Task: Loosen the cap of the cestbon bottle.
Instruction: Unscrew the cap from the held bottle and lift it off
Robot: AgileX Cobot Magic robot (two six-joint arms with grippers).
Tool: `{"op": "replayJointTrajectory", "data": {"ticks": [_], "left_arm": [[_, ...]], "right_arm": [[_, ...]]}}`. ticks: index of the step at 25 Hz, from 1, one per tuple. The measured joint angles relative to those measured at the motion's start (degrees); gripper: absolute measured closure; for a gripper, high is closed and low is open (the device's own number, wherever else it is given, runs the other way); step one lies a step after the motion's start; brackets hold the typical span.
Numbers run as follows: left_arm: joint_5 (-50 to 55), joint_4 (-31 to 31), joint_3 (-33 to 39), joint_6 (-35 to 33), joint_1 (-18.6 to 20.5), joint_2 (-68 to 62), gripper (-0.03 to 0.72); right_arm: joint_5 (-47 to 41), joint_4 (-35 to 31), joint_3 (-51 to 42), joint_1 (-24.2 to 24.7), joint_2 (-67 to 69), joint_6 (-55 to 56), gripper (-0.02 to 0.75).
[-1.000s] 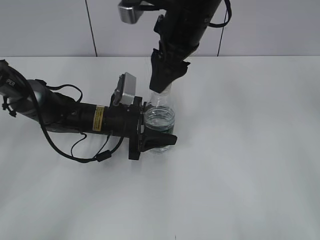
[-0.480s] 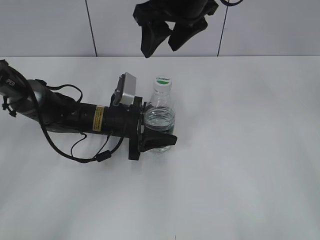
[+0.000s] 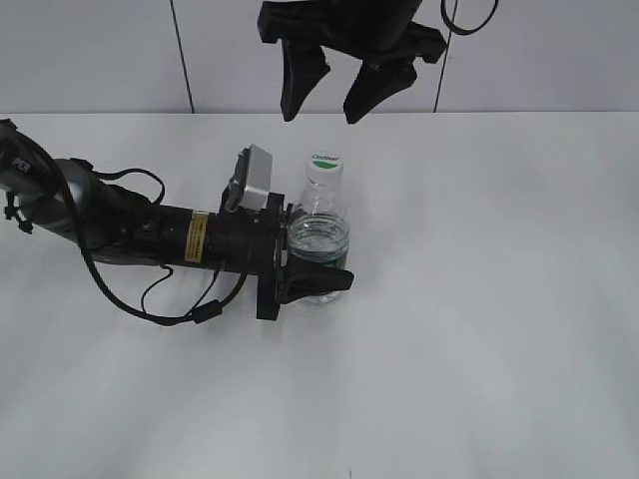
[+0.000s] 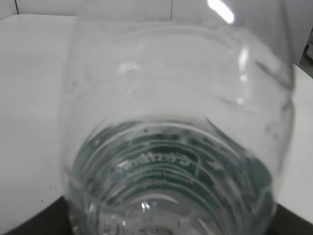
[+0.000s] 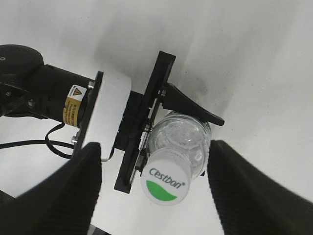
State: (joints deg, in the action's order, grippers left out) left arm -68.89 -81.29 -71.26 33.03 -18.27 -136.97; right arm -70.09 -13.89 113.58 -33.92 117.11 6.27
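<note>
The small clear plastic cestbon bottle [image 3: 319, 239] with its dark green label band stands upright near the middle of the white bench [image 3: 479, 329]. The left gripper [image 3: 305, 261], reaching in low from the left, has its black fingers [image 3: 318, 280] closed around the bottle's lower body; the left wrist view is filled with the clear wall of the bottle and the green lettering seen through it.

The round white screw cap [image 3: 324, 165] with its green patch sits on the neck, uncovered. A second ago the right gripper [image 3: 334, 90] was down over the top of the bottle, hiding the cap. Half a second ago it had already lifted clear, and now it hangs well above the bottle at the top of the exterior view, its two dark fingers [image 3: 298, 85] spread wide with nothing between them. From the right wrist camera the cap [image 5: 165, 183] shows directly below, between the blurred fingers [image 5: 78, 191] at either side. The bottle and the left arm have not shifted.
</note>
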Motion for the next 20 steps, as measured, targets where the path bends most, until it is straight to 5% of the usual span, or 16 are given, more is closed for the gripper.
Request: {"op": "replayJointTrajectory", "data": {"ticks": [20], "left_arm": [[-0.02, -0.06, 0.00, 0.00, 0.00, 0.00, 0.276]], "right_arm": [[0.00, -0.35, -4.89, 0.00, -0.56, 0.63, 0.225]]}}
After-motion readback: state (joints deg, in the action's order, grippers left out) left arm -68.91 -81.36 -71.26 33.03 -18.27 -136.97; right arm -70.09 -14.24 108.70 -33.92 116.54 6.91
